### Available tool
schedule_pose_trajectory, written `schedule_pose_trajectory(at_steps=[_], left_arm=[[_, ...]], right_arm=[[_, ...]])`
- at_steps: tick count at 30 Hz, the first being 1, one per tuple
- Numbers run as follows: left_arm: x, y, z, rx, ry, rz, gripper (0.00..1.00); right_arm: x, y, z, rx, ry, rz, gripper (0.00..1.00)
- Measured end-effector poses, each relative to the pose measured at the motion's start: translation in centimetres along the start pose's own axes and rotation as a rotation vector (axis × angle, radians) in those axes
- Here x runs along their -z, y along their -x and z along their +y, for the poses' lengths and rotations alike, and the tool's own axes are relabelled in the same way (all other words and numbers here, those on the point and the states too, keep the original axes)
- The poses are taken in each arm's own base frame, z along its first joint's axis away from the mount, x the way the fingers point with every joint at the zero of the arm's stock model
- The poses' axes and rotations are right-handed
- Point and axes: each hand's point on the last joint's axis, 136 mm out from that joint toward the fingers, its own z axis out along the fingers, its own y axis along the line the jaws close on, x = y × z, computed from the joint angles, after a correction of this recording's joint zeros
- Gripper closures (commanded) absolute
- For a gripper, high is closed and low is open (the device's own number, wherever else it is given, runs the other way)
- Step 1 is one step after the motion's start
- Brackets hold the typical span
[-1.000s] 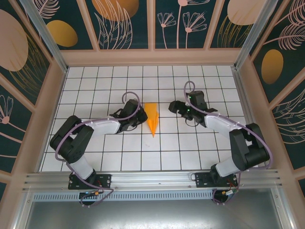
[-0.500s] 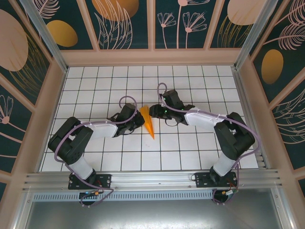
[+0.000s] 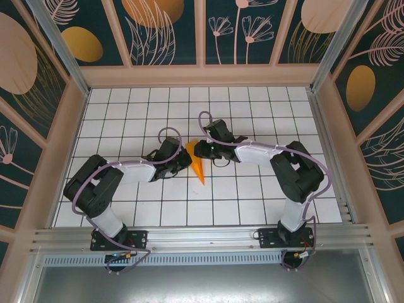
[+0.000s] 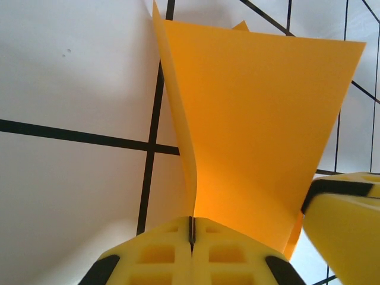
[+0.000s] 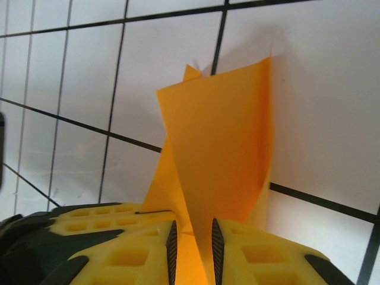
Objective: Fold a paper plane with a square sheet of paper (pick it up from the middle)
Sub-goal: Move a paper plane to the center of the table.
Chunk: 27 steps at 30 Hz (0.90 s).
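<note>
The square sheet of paper is folded into a narrow bright-orange paper plane [image 3: 198,166] that lies mid-table, point toward the near edge. My left gripper [image 3: 185,158] is shut on its left side; in the left wrist view the closed jaws [image 4: 192,228] pinch a raised flap of the plane [image 4: 261,119]. My right gripper [image 3: 197,150] reaches in from the right at the wide end. In the right wrist view its fingers [image 5: 194,249] stand a narrow gap apart, with an upright flap of the plane [image 5: 219,160] between them. One right finger [image 4: 347,228] shows beside the left jaws.
The table [image 3: 252,202] is white with a black grid and is walled by patterned panels [image 3: 202,31] at the back and sides. A metal rail [image 3: 202,237] runs along the near edge by the arm bases. Both arms crowd the middle.
The right arm swung left from the open table to the plane's wide end and its jaws narrowed around a flap. The left gripper kept its hold; the plane shifted slightly left.
</note>
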Motion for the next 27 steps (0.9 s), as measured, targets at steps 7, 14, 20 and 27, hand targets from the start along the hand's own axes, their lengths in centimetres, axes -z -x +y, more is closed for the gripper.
schedule_pose_trajectory(at_steps=[7, 14, 20, 27], left_arm=[[0.0, 0.0, 0.3, 0.004, 0.006, 0.001, 1.0], [0.0, 0.0, 1.3, 0.016, 0.025, 0.0, 1.0], [0.0, 0.1, 1.7, 0.021, 0.032, 0.0, 1.0], [-0.3, -0.1, 2.6, 0.029, 0.053, 0.008, 1.0]], right_arm=[[-0.3, -0.5, -1.6, -0.004, -0.072, 0.013, 0.61], [-0.2, -0.5, -2.1, 0.004, -0.095, 0.01, 0.49], [-0.2, -0.5, -2.1, -0.007, -0.058, 0.015, 0.4], [-0.3, -1.6, -3.5, -0.069, 0.002, 0.049, 0.37]])
